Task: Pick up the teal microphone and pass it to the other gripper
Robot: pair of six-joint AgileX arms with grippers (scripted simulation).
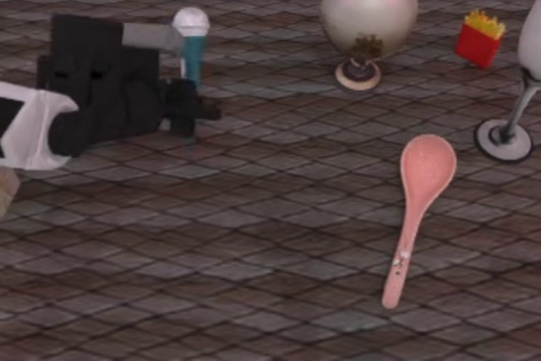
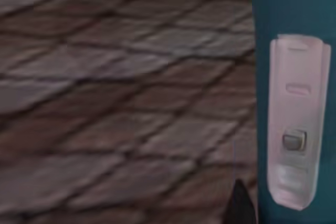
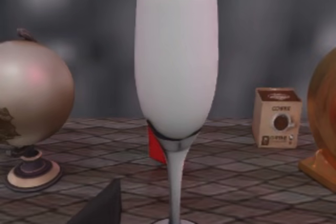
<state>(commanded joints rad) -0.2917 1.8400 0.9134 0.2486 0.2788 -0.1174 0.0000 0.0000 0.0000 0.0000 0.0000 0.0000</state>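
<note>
teal microphone [image 1: 192,44] is seen upright at the worktop's [image 1: 254,293] far left | left end effector [image 1: 193,109] is placed at its handle, grip cannot be told | lift and handover are judged not yet done | right end effector is parked near the glass [image 3: 176,77], one fingertip seen

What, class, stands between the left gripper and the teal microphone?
Nothing visible. The left gripper is already at the teal microphone, around its handle at the top view's upper left. The left wrist view shows the handle close up, with only bare table beside it.
</note>
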